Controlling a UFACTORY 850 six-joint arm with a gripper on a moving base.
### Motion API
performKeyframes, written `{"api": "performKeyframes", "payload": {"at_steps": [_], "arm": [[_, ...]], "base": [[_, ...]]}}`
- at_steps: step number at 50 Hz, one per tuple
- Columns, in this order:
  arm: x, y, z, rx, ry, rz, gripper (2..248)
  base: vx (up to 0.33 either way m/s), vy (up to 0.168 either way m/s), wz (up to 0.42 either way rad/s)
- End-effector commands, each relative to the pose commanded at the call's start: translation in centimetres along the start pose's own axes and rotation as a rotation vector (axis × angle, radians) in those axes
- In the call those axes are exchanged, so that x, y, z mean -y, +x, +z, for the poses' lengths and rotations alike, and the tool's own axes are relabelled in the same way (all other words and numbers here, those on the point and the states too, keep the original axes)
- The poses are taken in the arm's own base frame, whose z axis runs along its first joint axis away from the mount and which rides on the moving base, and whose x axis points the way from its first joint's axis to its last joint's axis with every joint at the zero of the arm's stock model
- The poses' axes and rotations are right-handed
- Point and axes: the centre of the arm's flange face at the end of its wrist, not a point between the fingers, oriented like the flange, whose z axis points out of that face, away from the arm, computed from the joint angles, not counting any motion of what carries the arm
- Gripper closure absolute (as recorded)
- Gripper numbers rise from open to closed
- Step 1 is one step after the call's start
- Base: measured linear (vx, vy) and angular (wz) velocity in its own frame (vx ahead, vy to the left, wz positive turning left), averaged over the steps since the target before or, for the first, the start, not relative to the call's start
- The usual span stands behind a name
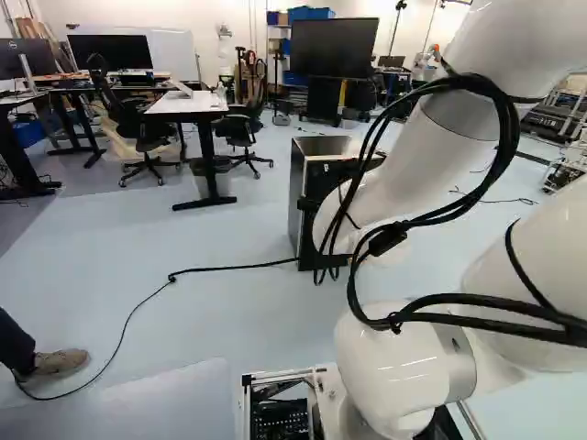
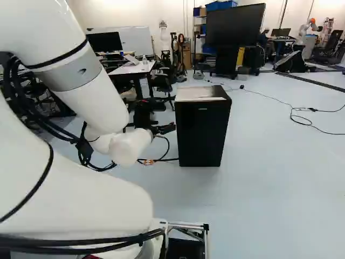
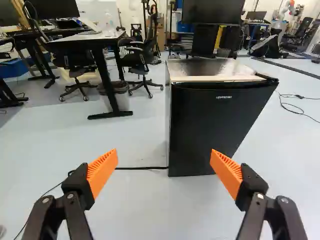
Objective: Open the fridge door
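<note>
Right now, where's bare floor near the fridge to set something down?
Bare floor lies right of the fridge in the right base view; another patch, between black cable and desk, in the left base view. Crowded: around desk and chairs.

In the left base view, black office chairs (image 1: 142,128) flanked the white desk (image 1: 188,104); a bin (image 3: 123,100) stood beside its leg. Behind it was a whiteboard (image 1: 177,55); farther back, to its right, a large dark screen (image 1: 332,48).
</note>
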Motion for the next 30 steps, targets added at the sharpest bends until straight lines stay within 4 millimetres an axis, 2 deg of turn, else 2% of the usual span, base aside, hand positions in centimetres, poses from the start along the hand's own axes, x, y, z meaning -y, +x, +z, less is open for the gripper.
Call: {"api": "performKeyframes", "payload": {"at_steps": [30], "arm": [[0.8, 0.6, 1.3, 0.006, 0.025, -0.009, 3]], "base": [[0.000, 0.000, 0.000]]}}
